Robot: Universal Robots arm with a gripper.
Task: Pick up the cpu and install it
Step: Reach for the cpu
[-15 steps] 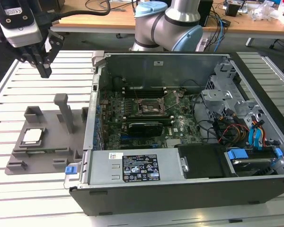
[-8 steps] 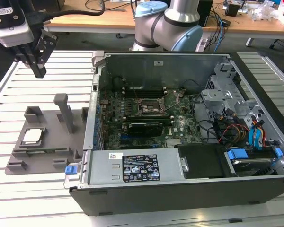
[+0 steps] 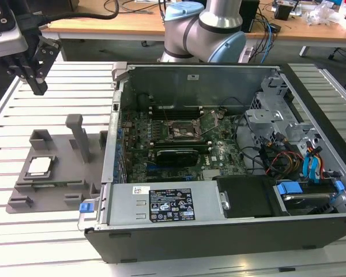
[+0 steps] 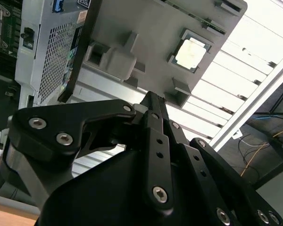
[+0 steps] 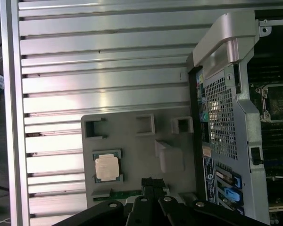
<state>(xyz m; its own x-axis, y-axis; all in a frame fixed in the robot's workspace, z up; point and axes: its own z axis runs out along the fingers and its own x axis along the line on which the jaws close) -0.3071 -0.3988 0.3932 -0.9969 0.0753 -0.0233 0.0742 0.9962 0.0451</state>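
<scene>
Item: small flat square cpu (image 3: pixel 39 166) with a silver-grey metal top.
Location: sat in a recess of the grey plastic holder tray (image 3: pixel 66 170) on the slatted aluminium desk (image 3: pixel 75 86), below the pincer and well apart from it.
Pincer: black two-fingered pincer (image 3: pixel 38 85), closed, carrying nothing.
Handling: judged light, rigid and smooth-topped, with a delicate underside; best gripped by opposite edges and kept level.

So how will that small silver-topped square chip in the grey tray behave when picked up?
The small flat square silver-topped chip looks rigid and probably light. Its smooth metal top may be slippery. Thin and seated in the grey plastic holder tray, it likely offers little edge to grip.
</scene>
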